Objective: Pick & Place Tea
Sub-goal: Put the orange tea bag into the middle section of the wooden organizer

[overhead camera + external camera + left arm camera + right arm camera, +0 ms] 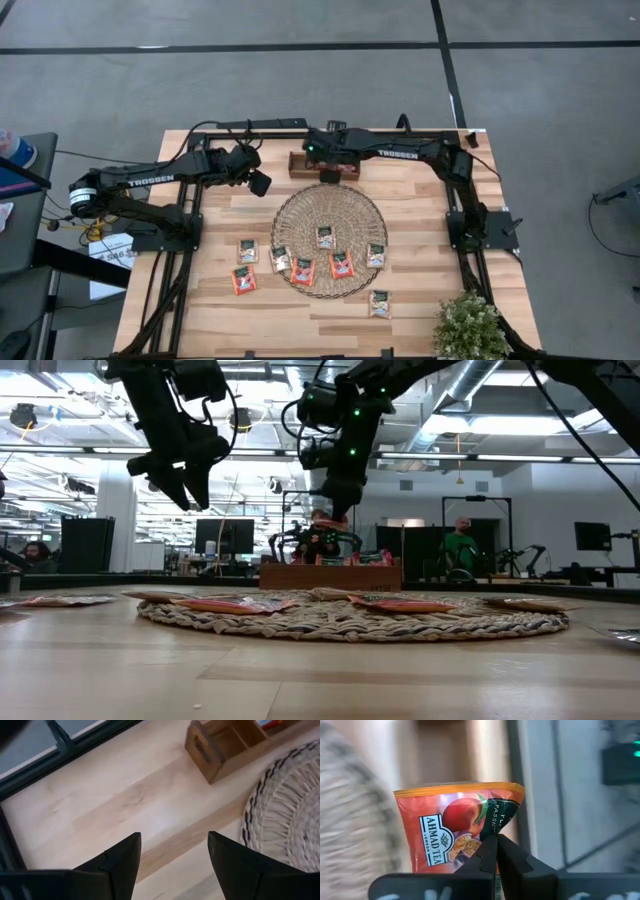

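From above, eight flat tea sachets lie on the round woven mat and plank table. At table level, the wooden tray stands beyond. The left gripper gapes empty. The right gripper pinches a glossy orange sachet; most remain unplaced.

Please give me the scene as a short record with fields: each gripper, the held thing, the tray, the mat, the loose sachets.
right gripper: shut on an orange tea sachet, above the wooden tray
left gripper: open, empty, over bare table left of the tray
woven mat: centre of table, several sachets on it
loose sachets: three on the table off the mat, two left, one right
plant: near right corner
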`<act>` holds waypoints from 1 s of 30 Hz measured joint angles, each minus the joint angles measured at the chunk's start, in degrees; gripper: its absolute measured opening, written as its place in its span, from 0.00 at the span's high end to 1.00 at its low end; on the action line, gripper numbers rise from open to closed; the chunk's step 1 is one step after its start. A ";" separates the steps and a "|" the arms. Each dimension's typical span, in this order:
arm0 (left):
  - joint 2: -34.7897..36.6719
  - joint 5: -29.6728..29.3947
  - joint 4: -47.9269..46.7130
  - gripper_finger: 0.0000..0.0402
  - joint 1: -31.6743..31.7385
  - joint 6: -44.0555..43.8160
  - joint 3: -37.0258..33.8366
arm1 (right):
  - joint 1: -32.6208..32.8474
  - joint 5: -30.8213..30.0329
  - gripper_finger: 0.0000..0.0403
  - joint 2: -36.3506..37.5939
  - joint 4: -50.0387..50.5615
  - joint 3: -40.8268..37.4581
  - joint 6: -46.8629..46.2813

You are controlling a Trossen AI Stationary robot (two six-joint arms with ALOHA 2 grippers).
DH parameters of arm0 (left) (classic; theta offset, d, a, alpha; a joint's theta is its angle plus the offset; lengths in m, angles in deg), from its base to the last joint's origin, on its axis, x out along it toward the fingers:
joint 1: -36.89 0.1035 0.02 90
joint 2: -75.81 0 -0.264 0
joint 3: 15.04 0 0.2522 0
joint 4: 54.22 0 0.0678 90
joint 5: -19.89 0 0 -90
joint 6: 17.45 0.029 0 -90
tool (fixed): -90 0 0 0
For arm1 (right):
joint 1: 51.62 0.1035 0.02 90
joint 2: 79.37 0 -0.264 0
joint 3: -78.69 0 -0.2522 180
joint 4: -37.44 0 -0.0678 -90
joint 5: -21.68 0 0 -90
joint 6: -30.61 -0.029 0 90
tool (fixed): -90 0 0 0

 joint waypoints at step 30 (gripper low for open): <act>0.00 -0.78 5.14 0.45 0.00 0.44 0.00 | 0.39 -13.07 1.00 -0.13 -20.81 -13.97 7.69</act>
